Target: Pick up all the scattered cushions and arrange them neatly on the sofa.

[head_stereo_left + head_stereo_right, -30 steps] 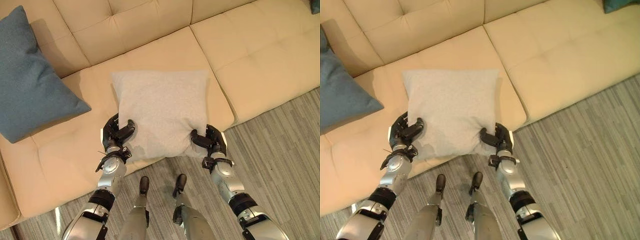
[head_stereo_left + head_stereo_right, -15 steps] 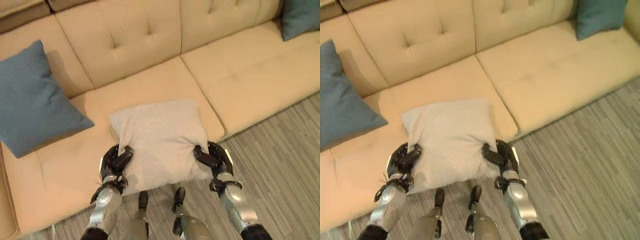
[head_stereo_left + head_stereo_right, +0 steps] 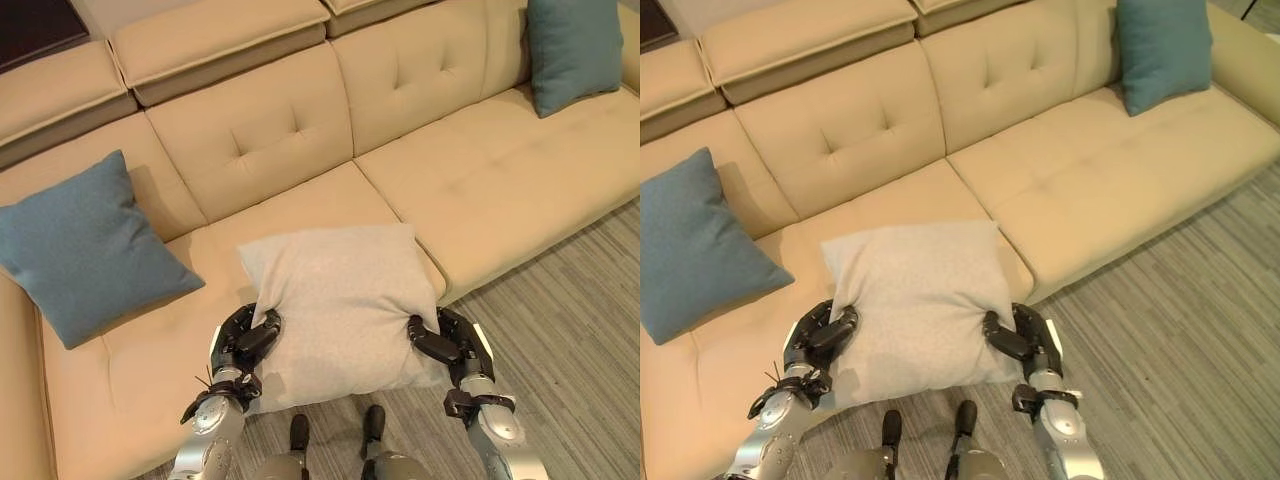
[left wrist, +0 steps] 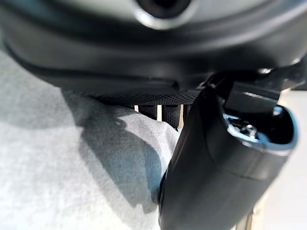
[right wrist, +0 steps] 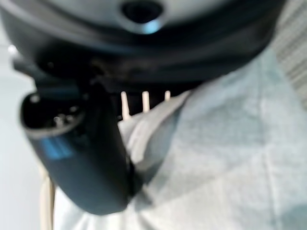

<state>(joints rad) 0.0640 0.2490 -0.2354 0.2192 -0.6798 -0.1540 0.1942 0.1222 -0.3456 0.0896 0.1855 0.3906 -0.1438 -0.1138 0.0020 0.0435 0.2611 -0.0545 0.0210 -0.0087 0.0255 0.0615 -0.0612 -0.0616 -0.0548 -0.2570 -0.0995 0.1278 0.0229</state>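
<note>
On the sofa (image 3: 480, 180), two blue cushions (image 3: 85, 245) already lean on the backrest. The grey cushion (image 3: 340, 300) hangs between my hands over the seat's front edge, gripped at both sides to stay flat and level. My left hand (image 3: 243, 343) and right hand (image 3: 447, 343) curl tight on it, thumbs on top. Since a second ago my view has tipped up; the cushion looks lifted clear of the seat.
</note>
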